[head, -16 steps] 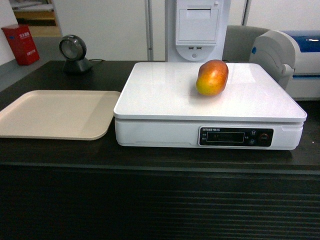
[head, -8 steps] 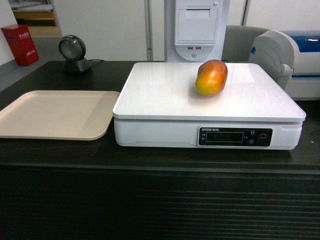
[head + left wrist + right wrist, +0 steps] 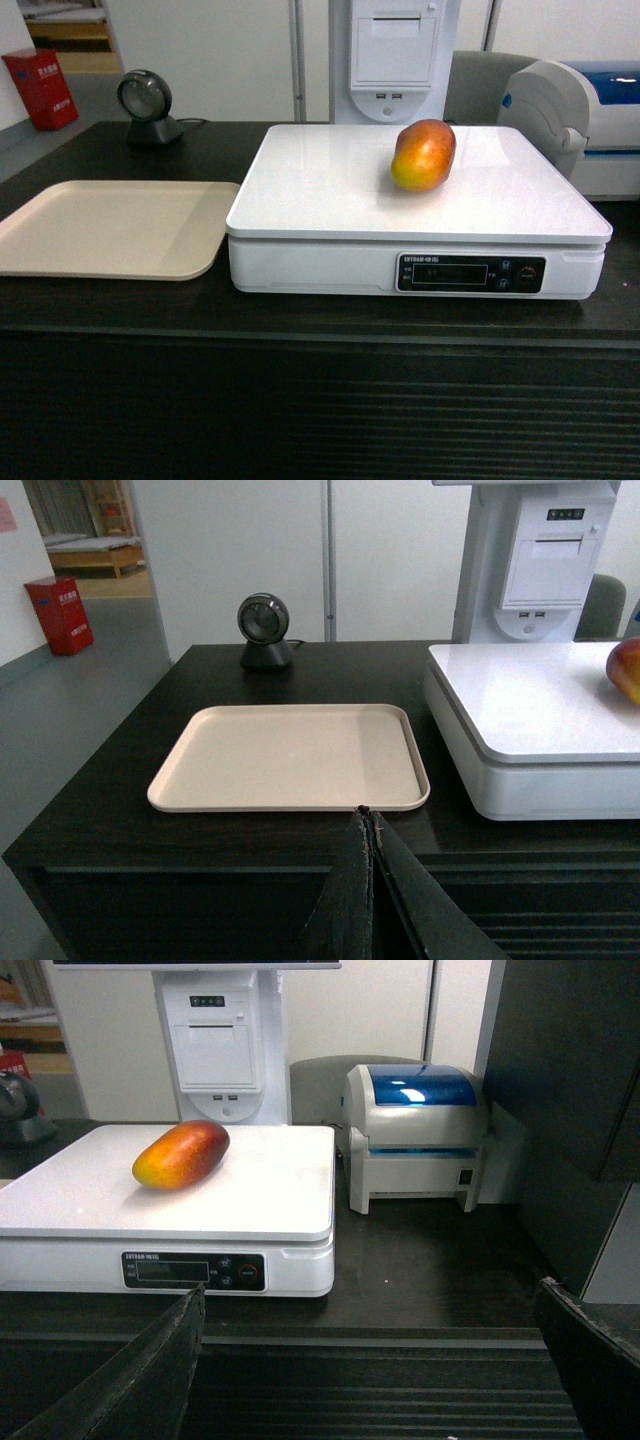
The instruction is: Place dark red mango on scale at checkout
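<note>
Dark red mango (image 3: 424, 154) lying on scale (image 3: 330, 190); beige tray (image 3: 110, 228) alongside, bare. Left gripper (image 3: 368, 825) fingers pressed together; right gripper (image 3: 370, 1360) spread wide.

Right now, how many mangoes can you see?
1. The dark red mango lies on the scale, toward the back right of its white platform, touched by neither gripper. The beige tray beside it holds none.
</note>
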You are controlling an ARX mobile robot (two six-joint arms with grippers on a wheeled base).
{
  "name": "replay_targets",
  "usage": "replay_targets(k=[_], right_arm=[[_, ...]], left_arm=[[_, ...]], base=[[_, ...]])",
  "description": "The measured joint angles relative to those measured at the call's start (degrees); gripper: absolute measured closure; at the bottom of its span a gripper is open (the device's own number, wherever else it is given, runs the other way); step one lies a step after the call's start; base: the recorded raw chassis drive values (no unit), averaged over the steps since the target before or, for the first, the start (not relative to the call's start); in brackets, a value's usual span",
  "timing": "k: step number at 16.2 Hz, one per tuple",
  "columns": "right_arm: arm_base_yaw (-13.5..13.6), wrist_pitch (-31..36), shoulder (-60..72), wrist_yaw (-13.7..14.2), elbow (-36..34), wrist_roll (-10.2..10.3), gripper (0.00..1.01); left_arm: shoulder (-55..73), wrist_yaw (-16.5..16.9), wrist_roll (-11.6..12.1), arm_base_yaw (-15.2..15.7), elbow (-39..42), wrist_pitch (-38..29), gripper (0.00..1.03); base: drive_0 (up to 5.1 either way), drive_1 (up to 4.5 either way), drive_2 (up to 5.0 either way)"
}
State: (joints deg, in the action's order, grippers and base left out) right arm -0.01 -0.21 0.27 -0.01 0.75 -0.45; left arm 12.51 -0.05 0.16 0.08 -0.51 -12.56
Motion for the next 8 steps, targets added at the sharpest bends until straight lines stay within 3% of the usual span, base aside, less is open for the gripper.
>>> replay_targets(k=[7,8], right_arm=[[0.0,-0.02,0.0,0.0,0.0,0.0,0.03],[0.0,0.0,0.0,0.0,0.0,0.0,0.03]], left_arm=[[-2.75,0.0,0.0,0.0,0.0,2.62,1.01],[-4.59,-0.02,-0.02,0.0,-0.13,5.62,1.01]], base=[[0.0,0.0,0.0],[0.0,0.0,0.0]])
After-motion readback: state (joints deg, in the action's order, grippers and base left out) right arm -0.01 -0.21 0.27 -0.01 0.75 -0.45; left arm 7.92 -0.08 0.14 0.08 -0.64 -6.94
